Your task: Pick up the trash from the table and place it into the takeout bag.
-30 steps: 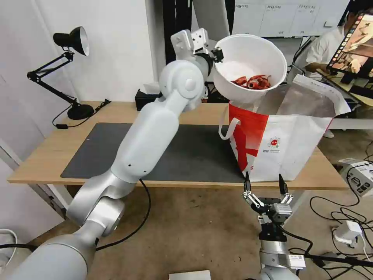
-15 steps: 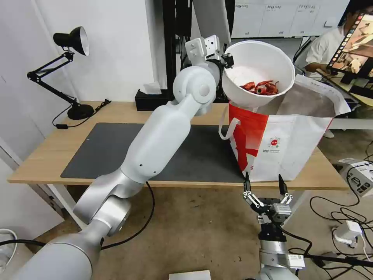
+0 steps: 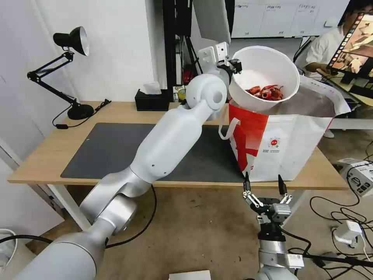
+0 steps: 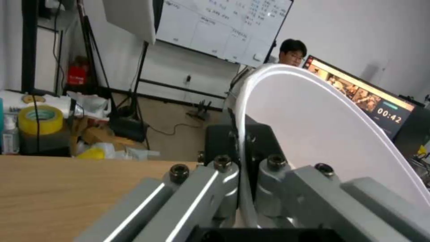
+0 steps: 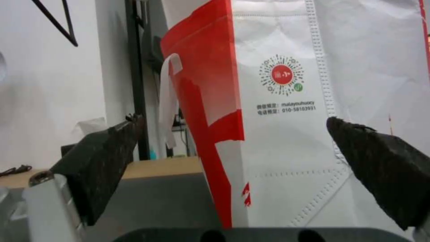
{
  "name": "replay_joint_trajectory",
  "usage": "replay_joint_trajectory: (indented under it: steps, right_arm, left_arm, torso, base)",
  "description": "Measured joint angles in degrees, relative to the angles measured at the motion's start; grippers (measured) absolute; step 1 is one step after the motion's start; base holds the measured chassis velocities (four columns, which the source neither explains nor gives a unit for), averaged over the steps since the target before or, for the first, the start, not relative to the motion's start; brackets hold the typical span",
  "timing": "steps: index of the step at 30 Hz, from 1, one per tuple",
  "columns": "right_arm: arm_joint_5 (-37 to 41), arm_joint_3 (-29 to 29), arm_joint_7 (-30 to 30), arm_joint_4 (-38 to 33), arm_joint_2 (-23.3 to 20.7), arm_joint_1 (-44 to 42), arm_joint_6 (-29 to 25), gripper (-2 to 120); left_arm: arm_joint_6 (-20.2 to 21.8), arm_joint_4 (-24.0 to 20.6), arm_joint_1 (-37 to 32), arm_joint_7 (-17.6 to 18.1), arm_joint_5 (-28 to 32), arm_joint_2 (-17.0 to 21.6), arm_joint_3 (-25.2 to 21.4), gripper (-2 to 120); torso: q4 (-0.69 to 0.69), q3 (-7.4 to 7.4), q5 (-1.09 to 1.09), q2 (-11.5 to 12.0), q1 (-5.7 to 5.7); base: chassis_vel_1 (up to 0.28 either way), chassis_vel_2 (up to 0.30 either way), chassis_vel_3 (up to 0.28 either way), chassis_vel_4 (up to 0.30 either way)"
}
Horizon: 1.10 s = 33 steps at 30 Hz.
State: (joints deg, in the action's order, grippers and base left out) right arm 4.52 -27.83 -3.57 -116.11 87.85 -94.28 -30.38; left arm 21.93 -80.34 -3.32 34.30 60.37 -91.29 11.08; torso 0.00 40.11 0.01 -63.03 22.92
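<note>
Your left gripper [image 3: 235,66] pinches the rim of one smooth white round bowl [image 3: 268,62] of red crayfish shells [image 3: 268,92], tilted over the takeout bag [image 3: 287,144] mouth. That bag stands at the worktop [image 3: 46,155] front-right edge. Right gripper [image 3: 264,186] waits below, fingers wide, holding nothing.

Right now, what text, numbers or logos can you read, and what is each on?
"malayouhuocy" and "010-58103931": on the bag, under its round red logo; the characters before them are too small.
"00:42": on the monitor behind the bowl.
Whiteboard writing: too blurred.
Label on the right arm: too small.
</note>
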Motion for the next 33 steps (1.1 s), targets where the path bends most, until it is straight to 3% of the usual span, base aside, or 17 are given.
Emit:
replay_joint_trajectory:
  steps: [15, 33]
  right_arm:
    - [0.0, 0.4, 0.0, 0.7, 0.1, 0.6, -0.2, 100]
    - [0.1, 0.5, 0.0, 1.0, -0.1, 1.0, -0.2, 100]
  left_arm:
    - [-3.5, 0.5, -2.2, -1.8, -3.2, 0.0, 2.6, 0]
    - [-3.8, -0.5, -2.9, -2.0, -3.6, 0.1, 3.4, 3]
  torso:
    - [0.0, 0.0, -0.01, 0.0, -0.01]
    - [0.0, 0.0, -0.01, 0.0, 0.0]
  base:
    - [0.0, 0.0, 0.0, 0.0]
    - [0.0, 0.0, 0.0, 0.0]
